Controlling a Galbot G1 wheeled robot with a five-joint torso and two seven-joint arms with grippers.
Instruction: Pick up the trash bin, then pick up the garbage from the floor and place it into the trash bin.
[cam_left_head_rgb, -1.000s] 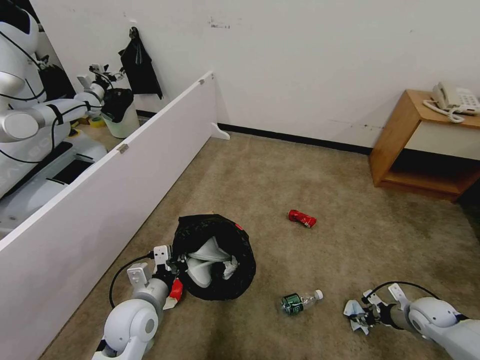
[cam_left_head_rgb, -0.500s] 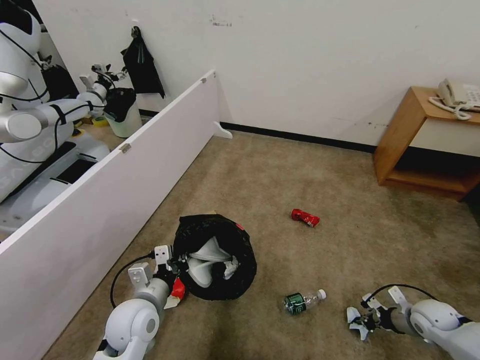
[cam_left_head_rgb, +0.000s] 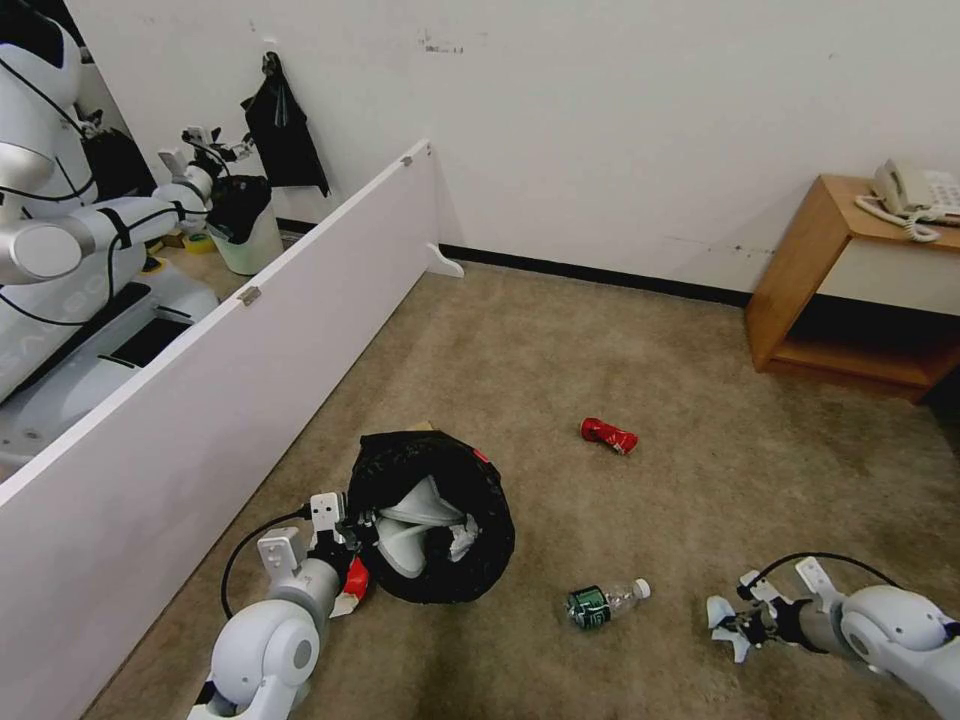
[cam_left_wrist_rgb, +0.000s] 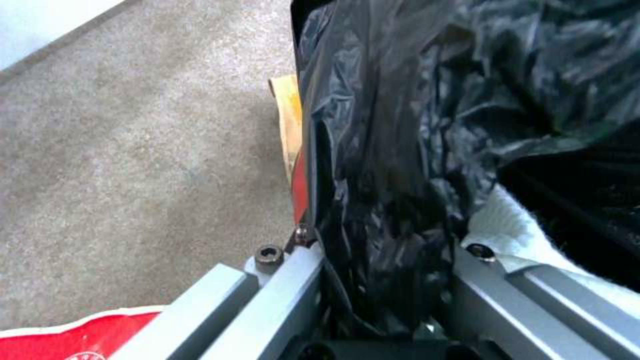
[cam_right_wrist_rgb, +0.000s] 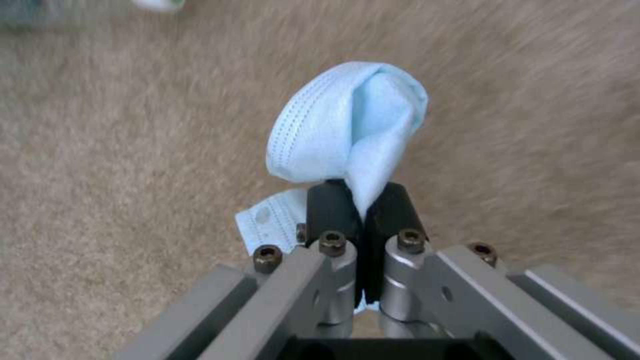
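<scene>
Trash bin (cam_left_head_rgb: 432, 520) sits near-left on the carpet floor (cam_left_head_rgb: 640, 370), black liner mouth facing up, white slippers (cam_left_head_rgb: 410, 525) and tissue already inside. Left gripper (cam_left_head_rgb: 345, 535) jaws pinch the near-left rim, liner bunched between them in the left wrist view (cam_left_wrist_rgb: 387, 280). Bin reads as light and stiff-walled, but the glossy liner is slippery, so the hold should bite rim plus plastic, not plastic alone.

Right gripper (cam_left_head_rgb: 735, 630) hangs low at near-right, jaws pressed together on a light blue cloth (cam_right_wrist_rgb: 347, 130). Cloth looks soft, floppy, almost weightless; pinched at a fold, most of it droops free, so it could snag or slip.

Clear bottle (cam_left_head_rgb: 605, 603) with green label lies between bin and right gripper: light, round, likely to roll, best taken across the body. Red can (cam_left_head_rgb: 608, 436) lies farther off, dented, thin-walled, light. A red-white paper cup (cam_left_head_rgb: 350, 588) rests just beside the bin's near side.
</scene>
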